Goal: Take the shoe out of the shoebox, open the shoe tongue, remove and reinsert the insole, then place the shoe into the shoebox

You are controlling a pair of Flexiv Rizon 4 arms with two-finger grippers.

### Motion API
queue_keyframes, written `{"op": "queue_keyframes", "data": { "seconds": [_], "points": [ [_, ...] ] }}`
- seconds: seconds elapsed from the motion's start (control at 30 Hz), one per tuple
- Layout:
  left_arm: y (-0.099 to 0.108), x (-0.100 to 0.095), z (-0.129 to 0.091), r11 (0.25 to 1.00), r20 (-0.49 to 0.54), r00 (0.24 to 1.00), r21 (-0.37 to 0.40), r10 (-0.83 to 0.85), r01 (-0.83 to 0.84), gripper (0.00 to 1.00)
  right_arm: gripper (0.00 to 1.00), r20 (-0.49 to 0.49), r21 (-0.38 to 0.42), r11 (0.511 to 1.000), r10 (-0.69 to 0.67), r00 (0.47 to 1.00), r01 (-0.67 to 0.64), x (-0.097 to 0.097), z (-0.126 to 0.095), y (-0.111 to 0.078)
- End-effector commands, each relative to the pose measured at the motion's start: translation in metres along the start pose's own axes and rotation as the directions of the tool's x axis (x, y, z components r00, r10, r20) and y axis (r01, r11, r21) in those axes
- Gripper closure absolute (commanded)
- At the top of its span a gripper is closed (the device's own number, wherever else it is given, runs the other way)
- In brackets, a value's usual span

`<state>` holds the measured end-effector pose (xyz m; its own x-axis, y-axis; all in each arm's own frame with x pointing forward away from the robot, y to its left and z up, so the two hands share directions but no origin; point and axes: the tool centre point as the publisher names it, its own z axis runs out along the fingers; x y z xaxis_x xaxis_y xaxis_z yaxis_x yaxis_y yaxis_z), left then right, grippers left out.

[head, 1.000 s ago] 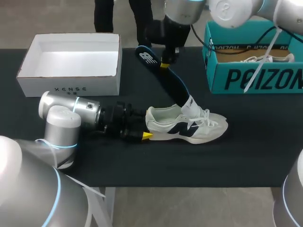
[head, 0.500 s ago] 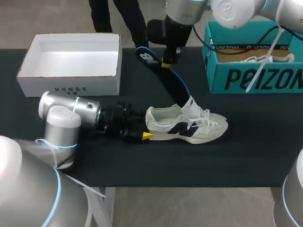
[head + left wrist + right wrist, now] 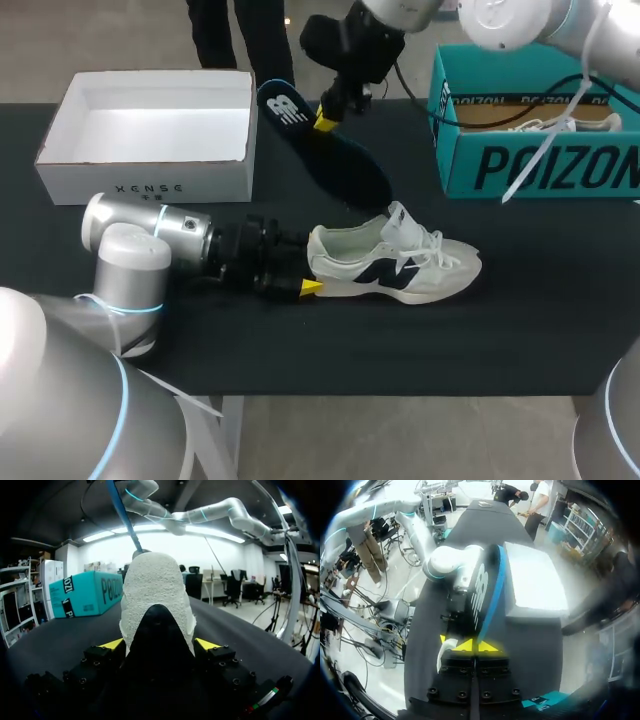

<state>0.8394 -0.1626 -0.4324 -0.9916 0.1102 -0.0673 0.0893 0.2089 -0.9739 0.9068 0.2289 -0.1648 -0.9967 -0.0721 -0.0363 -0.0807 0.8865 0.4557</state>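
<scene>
Head view: the right jaws pinch the dark insole (image 3: 350, 168) clear of the white shoe (image 3: 395, 268), whose heel the left jaws clamp on the tabletop (image 3: 450, 340).

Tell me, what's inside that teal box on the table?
What looks like a pale shoe with white laces shows over the teal box's front wall, which hides its lower part and the box floor.

Open white box (image 3: 200, 182), black table (image 3: 450, 340)
</scene>
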Motion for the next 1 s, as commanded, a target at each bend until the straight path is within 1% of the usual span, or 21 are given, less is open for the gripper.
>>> {"op": "queue_keyframes", "data": {
  "seconds": [0.03, 0.13, 0.2, 0.33, 0.43, 0.5, 0.53, 1.0],
  "points": [
    [0.002, 0.000, 0.002, 1.000, 0.000, 1.000, -0.002, 0.000, 0.000, 1.00, 1.00, -0.006, 0.009, 1.000, -0.005, 1.000, 0.005, 0.011, -0.024, 0.020],
    [0.002, 0.000, 0.002, 1.000, 0.000, 1.000, -0.002, 0.000, 0.000, 1.00, 1.00, -0.019, -0.009, 1.000, -0.004, 1.000, 0.004, 0.014, -0.041, 0.028],
    [0.002, 0.000, 0.002, 1.000, 0.000, 1.000, -0.002, 0.000, 0.000, 1.00, 1.00, -0.023, 0.001, 1.000, 0.010, 1.000, -0.010, 0.020, -0.054, 0.033],
    [0.002, 0.000, 0.002, 1.000, 0.000, 1.000, -0.002, 0.000, 0.000, 1.00, 1.00, 0.000, -0.025, 1.000, 0.016, 1.000, -0.016, 0.040, -0.086, 0.040],
    [0.002, 0.000, 0.002, 1.000, 0.000, 1.000, -0.002, 0.000, 0.000, 1.00, 1.00, 0.016, -0.020, 0.999, 0.029, 0.999, -0.029, 0.058, -0.108, 0.046],
    [0.002, 0.000, 0.002, 1.000, 0.000, 1.000, -0.002, 0.000, 0.000, 1.00, 1.00, 0.025, -0.027, 0.999, 0.034, 0.999, -0.033, 0.070, -0.118, 0.050],
    [0.002, 0.000, 0.002, 1.000, 0.000, 1.000, -0.002, 0.000, 0.000, 1.00, 1.00, 0.005, -0.036, 0.999, 0.031, 1.000, -0.031, 0.074, -0.120, 0.052],
    [0.002, 0.000, 0.002, 1.000, 0.000, 1.000, -0.002, 0.000, 0.000, 1.00, 1.00, 0.005, -0.036, 0.999, 0.031, 1.000, -0.031, 0.074, -0.120, 0.052]
  ]
}}
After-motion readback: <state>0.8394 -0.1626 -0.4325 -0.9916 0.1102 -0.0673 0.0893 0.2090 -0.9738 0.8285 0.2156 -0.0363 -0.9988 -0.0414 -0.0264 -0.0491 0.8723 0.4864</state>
